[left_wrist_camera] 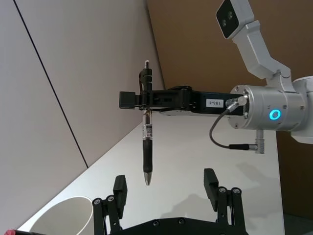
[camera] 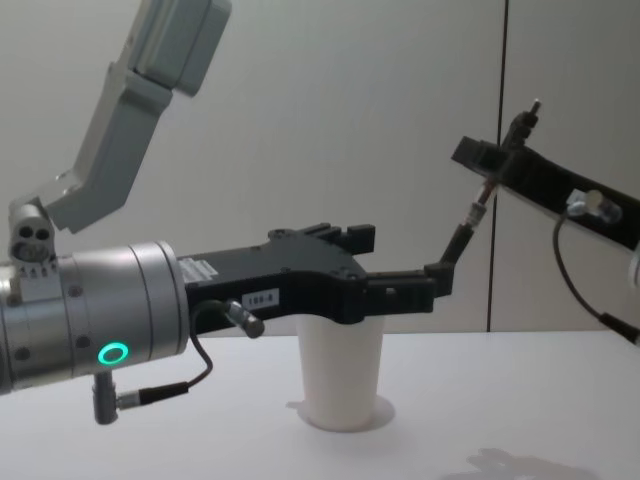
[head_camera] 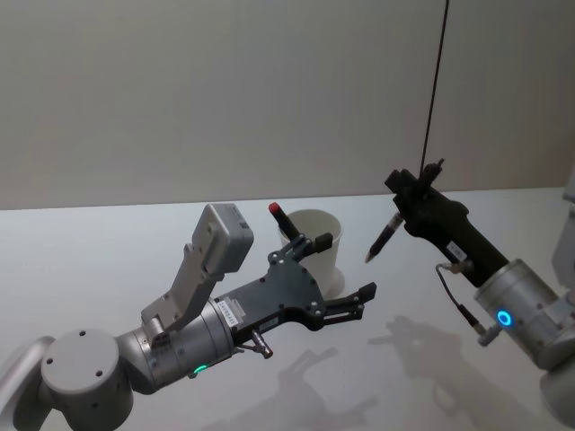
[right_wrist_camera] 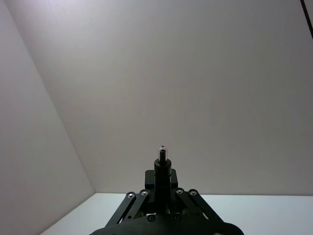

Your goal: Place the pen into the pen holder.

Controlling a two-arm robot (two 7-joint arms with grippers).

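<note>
The pen (head_camera: 382, 241) is dark with a clear barrel and hangs tip-down and tilted, well above the table. My right gripper (head_camera: 401, 205) is shut on its upper part; the left wrist view shows this grip (left_wrist_camera: 146, 100) with the pen (left_wrist_camera: 147, 152) below it. The pen holder (head_camera: 322, 224), a white tapered cup, stands upright on the table, left of and below the pen's tip. My left gripper (head_camera: 340, 268) is open and empty, hovering sideways in front of the cup's upper part (camera: 340, 375). From the chest, the pen (camera: 465, 232) hangs right of the cup.
A red-capped thing (head_camera: 276, 210) sticks up at the cup's far left rim. A thin dark seam in the wall runs down behind my right gripper. The white table (head_camera: 108, 251) spreads around the cup, with a plain wall behind.
</note>
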